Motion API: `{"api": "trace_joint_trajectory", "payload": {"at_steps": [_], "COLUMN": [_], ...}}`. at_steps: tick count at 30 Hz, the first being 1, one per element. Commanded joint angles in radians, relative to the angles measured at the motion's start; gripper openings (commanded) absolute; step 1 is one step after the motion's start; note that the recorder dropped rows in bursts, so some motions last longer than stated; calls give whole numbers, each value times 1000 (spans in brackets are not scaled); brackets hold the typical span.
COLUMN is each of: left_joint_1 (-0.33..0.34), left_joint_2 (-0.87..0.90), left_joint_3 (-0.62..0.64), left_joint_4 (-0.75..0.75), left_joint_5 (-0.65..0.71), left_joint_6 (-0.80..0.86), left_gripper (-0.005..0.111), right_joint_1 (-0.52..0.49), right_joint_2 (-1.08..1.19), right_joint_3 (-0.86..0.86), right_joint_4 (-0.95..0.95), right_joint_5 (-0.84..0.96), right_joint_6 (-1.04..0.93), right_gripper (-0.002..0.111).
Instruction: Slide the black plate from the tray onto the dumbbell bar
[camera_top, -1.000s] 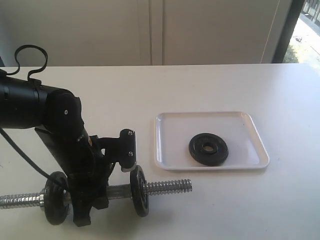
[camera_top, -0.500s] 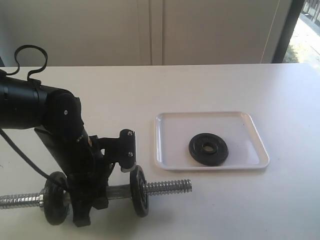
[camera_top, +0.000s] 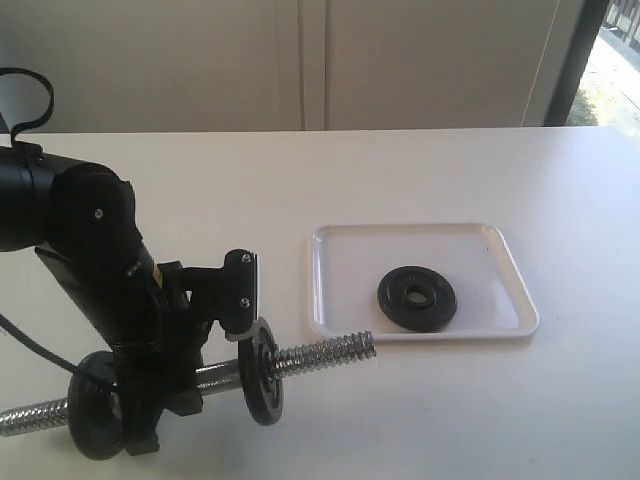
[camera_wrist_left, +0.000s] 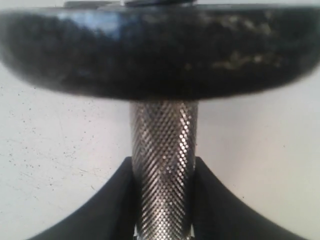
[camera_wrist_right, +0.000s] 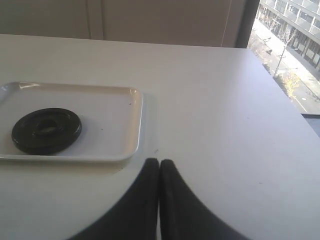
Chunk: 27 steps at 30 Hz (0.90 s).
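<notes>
The left end effector (camera_wrist_left: 164, 200), clamped on the knurled middle of the dumbbell bar (camera_top: 320, 352), has tipped the threaded right end upward, ready for loading. The black plate (camera_top: 416, 297) lies flat in the tray (camera_top: 400, 238). The right end effector (camera_wrist_right: 159, 192) is closed and empty.

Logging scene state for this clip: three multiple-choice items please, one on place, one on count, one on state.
1. Where is the small round black cast-iron plate? A) on the white rectangular plastic tray B) on the short chrome steel dumbbell bar C) in the right gripper
2. How many black discs sit on the bar? A) one B) two C) four
3. The right gripper is: A) open B) shut, empty C) shut on the plate
Answers: 1A, it lies flat in the tray; 2B, one disc either side of the knurled middle; 3B, jaws pressed together, nothing between.
</notes>
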Motion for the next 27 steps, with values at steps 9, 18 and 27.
{"api": "trace_joint_trajectory", "payload": {"at_steps": [9,18,27], "left_joint_1": [-8,-8,-8], "left_joint_2": [-73,-73,-73], "left_joint_3": [-21,-21,-21], "left_joint_4": [-43,-43,-43], "left_joint_5": [3,3,3], "left_joint_6": [-7,-7,-7], "left_gripper": [0,0,0], "right_joint_1": [1,1,1], "right_joint_2": [-5,-5,-5], "right_joint_3": [5,5,-12], "right_joint_4": [3,3,173], "right_joint_5": [-599,-887,-932], "right_joint_6": [2,125,167], "right_gripper": [0,0,0]}}
